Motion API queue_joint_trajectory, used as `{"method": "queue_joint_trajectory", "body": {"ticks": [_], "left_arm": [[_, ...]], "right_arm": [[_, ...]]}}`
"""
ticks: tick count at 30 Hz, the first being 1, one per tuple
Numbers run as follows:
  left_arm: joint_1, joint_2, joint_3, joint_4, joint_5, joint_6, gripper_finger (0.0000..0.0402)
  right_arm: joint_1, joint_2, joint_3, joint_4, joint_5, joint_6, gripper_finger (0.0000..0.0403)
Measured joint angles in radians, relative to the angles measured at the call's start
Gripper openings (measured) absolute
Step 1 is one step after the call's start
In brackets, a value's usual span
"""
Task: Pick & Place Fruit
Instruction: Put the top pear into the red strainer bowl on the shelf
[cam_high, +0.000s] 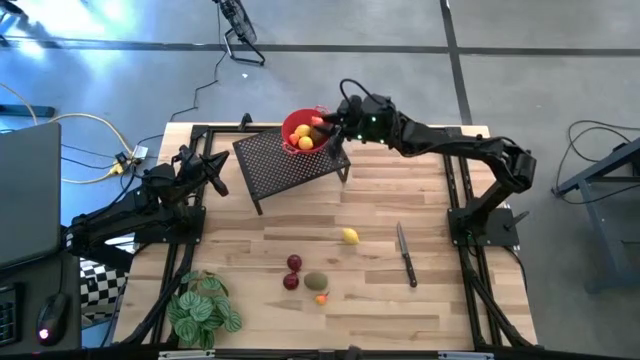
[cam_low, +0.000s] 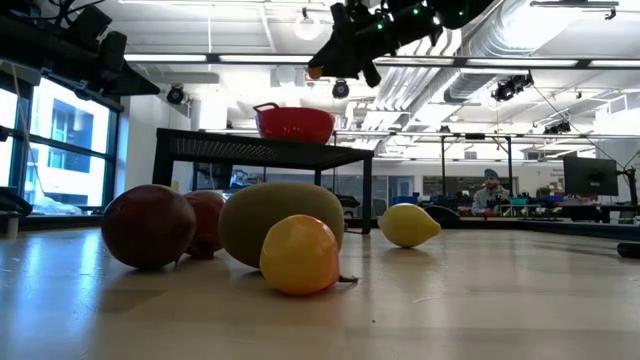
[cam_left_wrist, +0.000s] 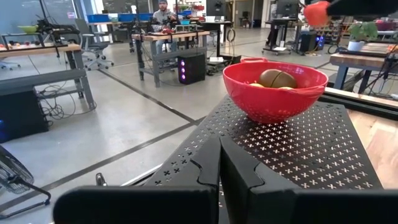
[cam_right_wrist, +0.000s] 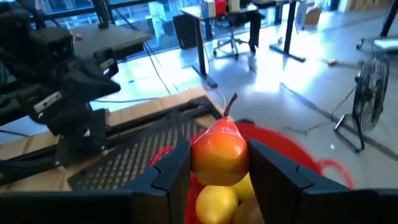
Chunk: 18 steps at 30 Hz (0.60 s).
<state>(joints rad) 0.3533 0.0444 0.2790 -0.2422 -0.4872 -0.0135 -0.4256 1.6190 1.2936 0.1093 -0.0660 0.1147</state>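
My right gripper (cam_right_wrist: 219, 163) hangs over the red mesh bowl (cam_high: 303, 133), shut on an orange-red fruit with a brown stem (cam_right_wrist: 217, 148). The bowl stands on a black perforated stand (cam_high: 290, 160) and holds yellow pieces (cam_right_wrist: 216, 202) and a brown oval (cam_left_wrist: 277, 78). On the table lie a yellow lemon (cam_high: 350, 237), two dark red balls (cam_high: 294, 263) (cam_high: 291, 282), an olive-green oval (cam_high: 316, 282) and a small orange piece (cam_high: 321, 297). My left gripper (cam_left_wrist: 219, 168) waits shut at the stand's left end. My right gripper pinches the orange-red fruit between its two fingers (cam_right_wrist: 171, 171), one on each side of its round body (cam_right_wrist: 200, 155). The fruit is lifted clear, directly over the bowl, with its stem (cam_right_wrist: 231, 102) pointing away from the wrist.
A knife (cam_high: 405, 255) lies on the table's right half, near the right arm's base. A green leafy plant (cam_high: 205, 310) stands at the near left corner. Bare wood shows between the stand and the loose fruit. A person (cam_low: 488, 190) sits far off in the room.
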Motion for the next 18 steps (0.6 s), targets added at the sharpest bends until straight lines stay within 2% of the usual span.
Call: {"method": "queue_joint_trajectory", "body": {"ticks": [2, 11, 18], "left_arm": [[0.000, 0.000, 0.000, 0.000, 0.000, 0.000, 0.0000], [0.000, 0.000, 0.000, 0.000, 0.000, 0.000, 0.0000], [0.000, 0.000, 0.000, 0.000, 0.000, 0.000, 0.0000]], "right_arm": [[-0.010, 0.020, 0.039, -0.007, -0.019, -0.017, 0.0142], [-0.052, 0.182, 0.276, -0.231, -0.023, -0.096, 0.0142], [-0.074, 0.276, 0.400, -0.323, -0.045, -0.114, 0.0142]]}}
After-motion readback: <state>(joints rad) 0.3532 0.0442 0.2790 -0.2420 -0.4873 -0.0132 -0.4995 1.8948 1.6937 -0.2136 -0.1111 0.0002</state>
